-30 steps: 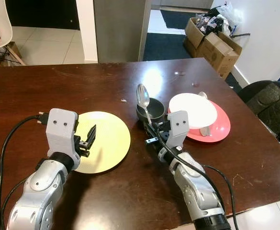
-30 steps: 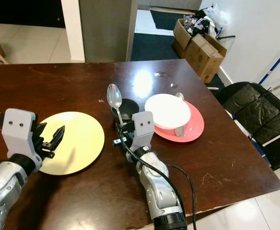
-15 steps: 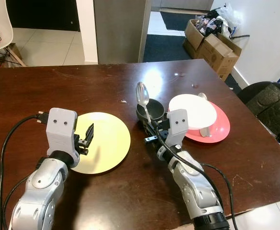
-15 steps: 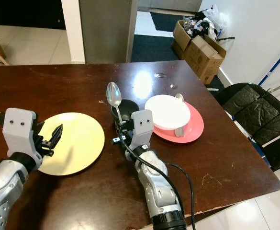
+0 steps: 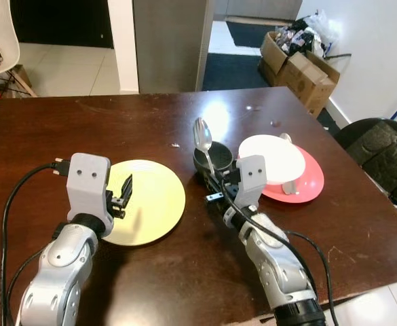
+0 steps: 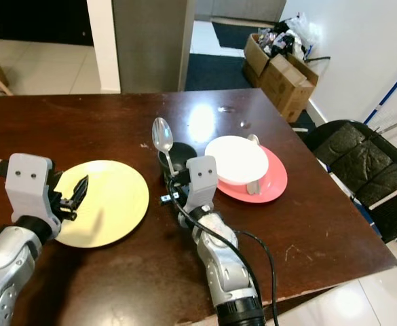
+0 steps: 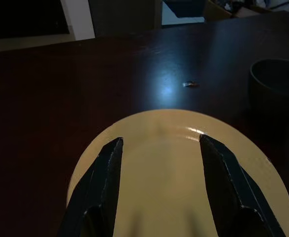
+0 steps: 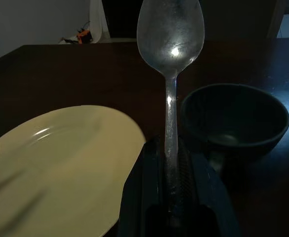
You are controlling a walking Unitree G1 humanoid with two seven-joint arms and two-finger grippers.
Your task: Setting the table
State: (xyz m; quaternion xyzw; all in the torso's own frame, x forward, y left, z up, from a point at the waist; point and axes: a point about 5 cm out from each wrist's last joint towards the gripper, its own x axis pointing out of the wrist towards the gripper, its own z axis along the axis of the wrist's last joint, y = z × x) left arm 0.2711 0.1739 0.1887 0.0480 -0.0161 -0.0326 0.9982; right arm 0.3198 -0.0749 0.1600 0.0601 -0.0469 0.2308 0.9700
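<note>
Steel spoon (image 8: pixel 170 74) is standing upright, pinched by its handle in the right gripper (image 5: pixel 220 185), just beside the dark bowl (image 5: pixel 214 157). Left gripper (image 7: pixel 159 163) is hovering, fingers wide, over the yellow plate (image 5: pixel 147 200). Risk: the thin handle is possibly sitting shallow (dim view), so tilting could slip it.

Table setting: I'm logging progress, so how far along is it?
Done: the yellow plate lies on the table. In hand: the right gripper is shut on the spoon, held upright by the dark bowl; the left gripper hovers open over the yellow plate. Left: spoon unplaced, white bowl stacked on the pink plate.
</note>
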